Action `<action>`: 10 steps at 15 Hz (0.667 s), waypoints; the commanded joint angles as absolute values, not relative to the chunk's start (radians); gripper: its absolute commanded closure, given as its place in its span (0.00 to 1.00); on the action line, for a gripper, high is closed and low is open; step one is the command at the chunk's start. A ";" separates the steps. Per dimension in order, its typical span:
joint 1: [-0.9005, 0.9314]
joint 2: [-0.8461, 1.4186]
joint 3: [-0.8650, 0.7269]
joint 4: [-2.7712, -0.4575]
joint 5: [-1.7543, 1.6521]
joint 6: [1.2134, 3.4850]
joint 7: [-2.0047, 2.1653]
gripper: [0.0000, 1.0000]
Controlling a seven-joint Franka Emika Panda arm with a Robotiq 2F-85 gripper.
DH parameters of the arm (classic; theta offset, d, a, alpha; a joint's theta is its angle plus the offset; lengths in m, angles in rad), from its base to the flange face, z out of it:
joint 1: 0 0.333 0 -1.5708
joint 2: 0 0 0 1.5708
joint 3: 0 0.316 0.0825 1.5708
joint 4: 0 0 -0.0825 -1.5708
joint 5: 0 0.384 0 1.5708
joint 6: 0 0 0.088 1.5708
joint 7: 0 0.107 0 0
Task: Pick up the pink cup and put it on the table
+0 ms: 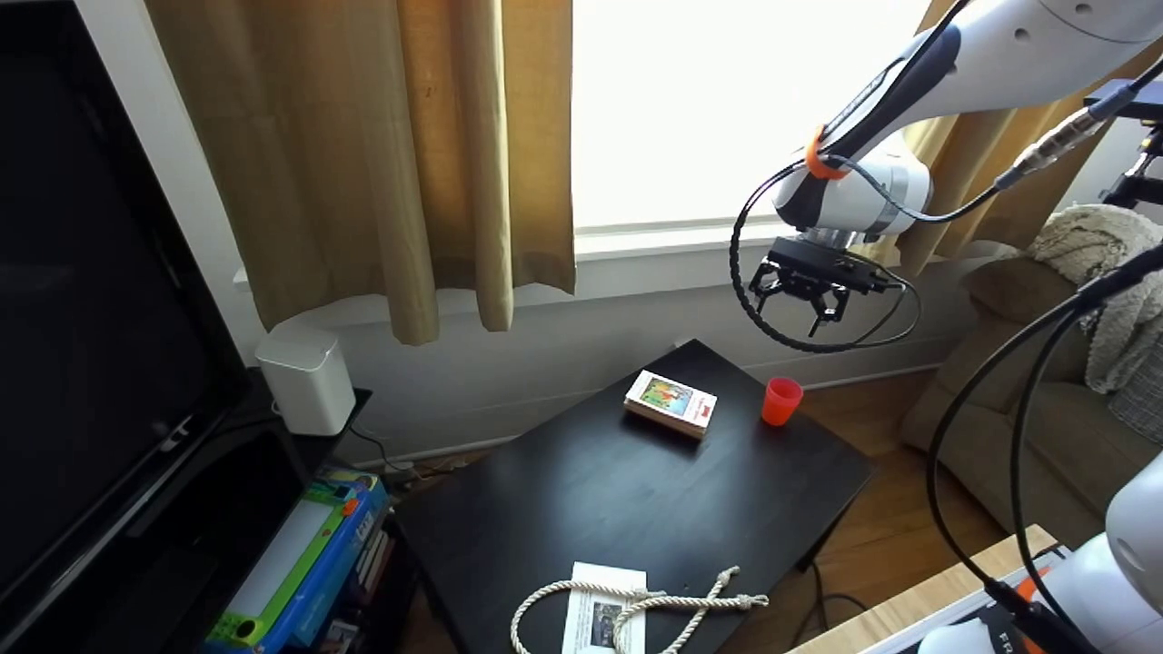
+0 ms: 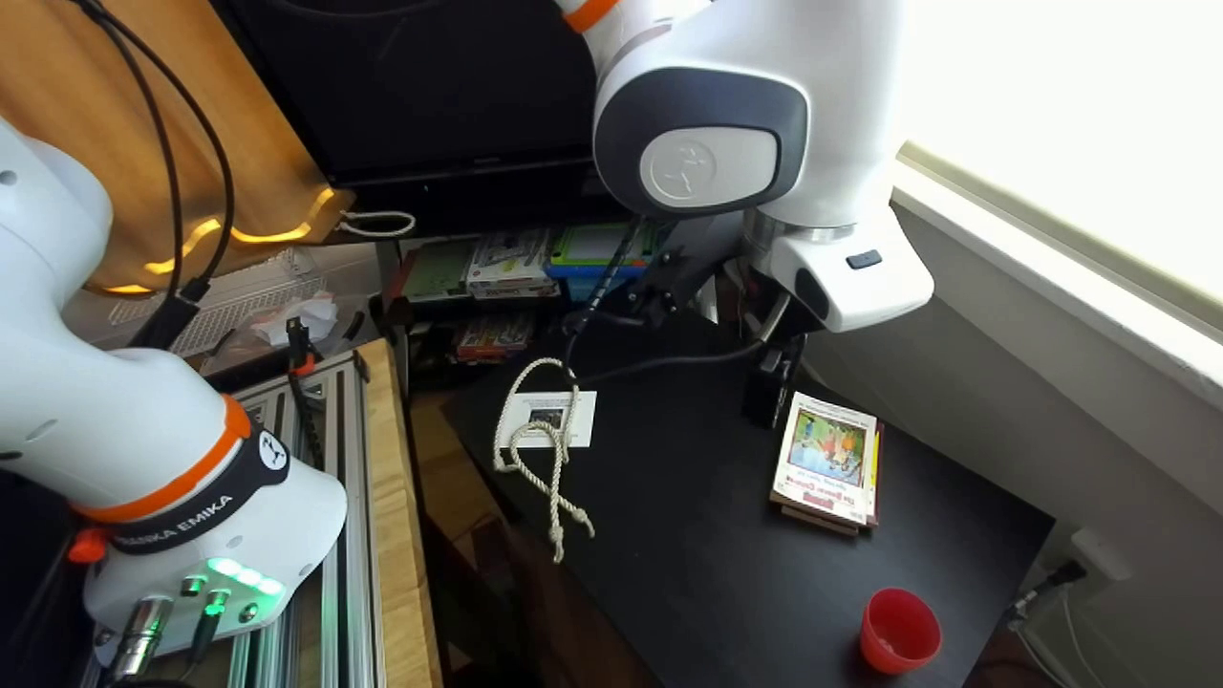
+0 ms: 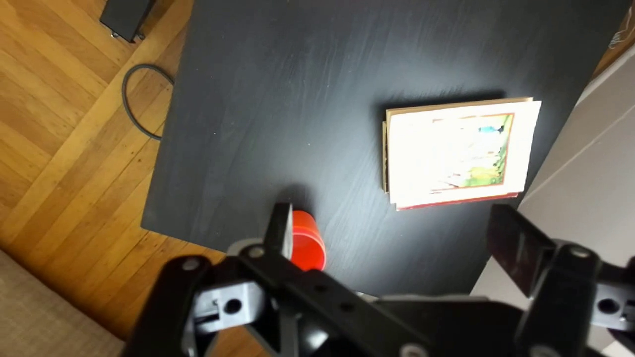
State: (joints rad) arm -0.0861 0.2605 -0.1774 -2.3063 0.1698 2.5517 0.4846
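Observation:
The pink cup (image 1: 781,401) looks bright red and stands upright near a corner of the black table (image 1: 563,500). It also stands upright on the tabletop in an exterior view (image 2: 900,633). My gripper (image 1: 789,313) is open and empty, raised well above the tabletop. In the wrist view, the fingers of the gripper (image 3: 392,207) are spread wide. The left finger overlaps the left side of the cup (image 3: 308,248) there, and the finger linkage hides its lower edge. Both fingers look apart from the cup.
A small stack of books (image 1: 670,402) lies beside the cup. A sheet of paper (image 2: 521,413) with a rope (image 2: 557,497) lies at the table's far end from the cup. A window sill (image 2: 1051,258) and wall run along the table. A sofa (image 1: 963,445) stands past the cup's corner.

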 commanded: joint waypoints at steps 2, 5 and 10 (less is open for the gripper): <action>-0.083 0.260 -0.178 -2.305 0.170 2.549 0.490 0.00; -0.089 0.360 -0.227 -2.255 0.147 2.563 0.596 0.00; -0.139 0.537 -0.281 -2.189 0.200 2.627 0.665 0.00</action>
